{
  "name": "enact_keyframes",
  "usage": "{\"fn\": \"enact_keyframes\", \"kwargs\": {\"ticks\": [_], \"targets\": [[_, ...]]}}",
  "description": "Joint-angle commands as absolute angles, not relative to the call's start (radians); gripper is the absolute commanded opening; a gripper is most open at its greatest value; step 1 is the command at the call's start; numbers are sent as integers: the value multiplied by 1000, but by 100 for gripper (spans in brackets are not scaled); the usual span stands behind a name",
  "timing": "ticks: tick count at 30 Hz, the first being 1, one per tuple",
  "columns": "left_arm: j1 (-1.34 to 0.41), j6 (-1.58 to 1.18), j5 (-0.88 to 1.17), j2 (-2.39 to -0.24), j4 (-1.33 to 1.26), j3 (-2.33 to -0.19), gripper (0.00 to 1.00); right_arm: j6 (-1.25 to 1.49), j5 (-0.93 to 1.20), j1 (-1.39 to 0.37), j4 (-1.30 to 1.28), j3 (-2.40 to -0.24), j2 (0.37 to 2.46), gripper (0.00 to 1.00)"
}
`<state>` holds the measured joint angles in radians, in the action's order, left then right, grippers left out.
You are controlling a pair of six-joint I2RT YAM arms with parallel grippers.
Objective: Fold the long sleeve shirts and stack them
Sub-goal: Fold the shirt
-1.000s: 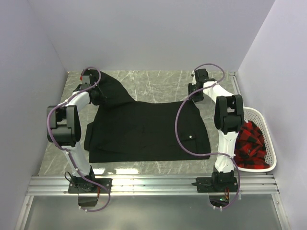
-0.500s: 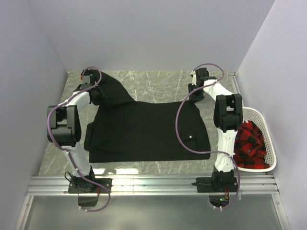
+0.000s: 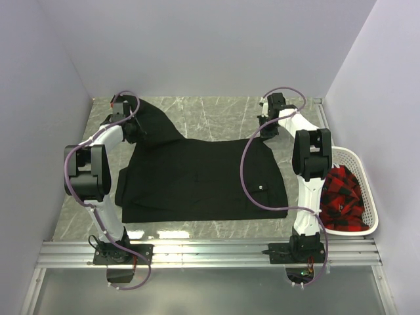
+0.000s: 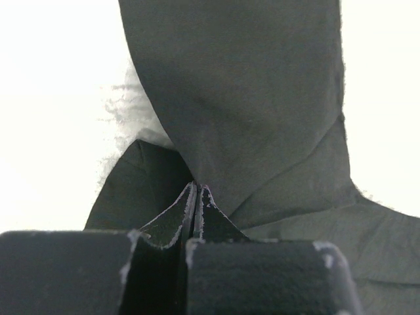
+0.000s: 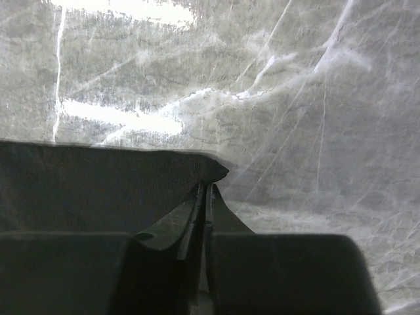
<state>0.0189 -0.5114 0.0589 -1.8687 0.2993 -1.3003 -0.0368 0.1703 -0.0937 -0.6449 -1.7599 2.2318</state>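
Black cloth fills the middle of the overhead view: a plain black long sleeve shirt (image 3: 203, 180) lies spread flat on the grey marbled surface (image 3: 216, 111), its body wide and smooth, with one sleeve reaching out from its far left corner. The left hand (image 3: 131, 128) sits on that sleeve at the shirt's far left, and the right hand (image 3: 266, 128) sits at the shirt's far right corner. Just right of the shirt stands a white plastic basket (image 3: 364, 177) holding red and black checked cloth (image 3: 341, 197). In the left wrist view, the left hand (image 4: 197, 190) has its two dark fingers pressed together, pinching a fold of the shirt (image 4: 249, 98), which rises from the tips as a broad band; the surface (image 4: 52, 65) on both sides of the shirt is washed out white. In the right wrist view, the right hand (image 5: 207, 187) is likewise pressed together, its tips nipping the corner of the shirt (image 5: 85, 190), whose straight edge runs off to the left while bare surface (image 5: 295, 98) lies beyond and to the right of it.
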Motion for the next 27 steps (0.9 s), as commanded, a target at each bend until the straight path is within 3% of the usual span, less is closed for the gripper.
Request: {"fn": "enact_keyframes", "kwargs": {"ticks": [1, 11, 27], "targets": [[14, -476, 72, -1780, 278, -1365, 1, -38, 149, -91, -603, -1749, 2198, 2], [14, -449, 37, -1707, 296, -1388, 0, -2, 84, -90, -457, -1599, 2023, 0], [6, -482, -31, -1504, 324, -1218, 1, 190, 2, -91, -249, -1223, 1717, 0]]}}
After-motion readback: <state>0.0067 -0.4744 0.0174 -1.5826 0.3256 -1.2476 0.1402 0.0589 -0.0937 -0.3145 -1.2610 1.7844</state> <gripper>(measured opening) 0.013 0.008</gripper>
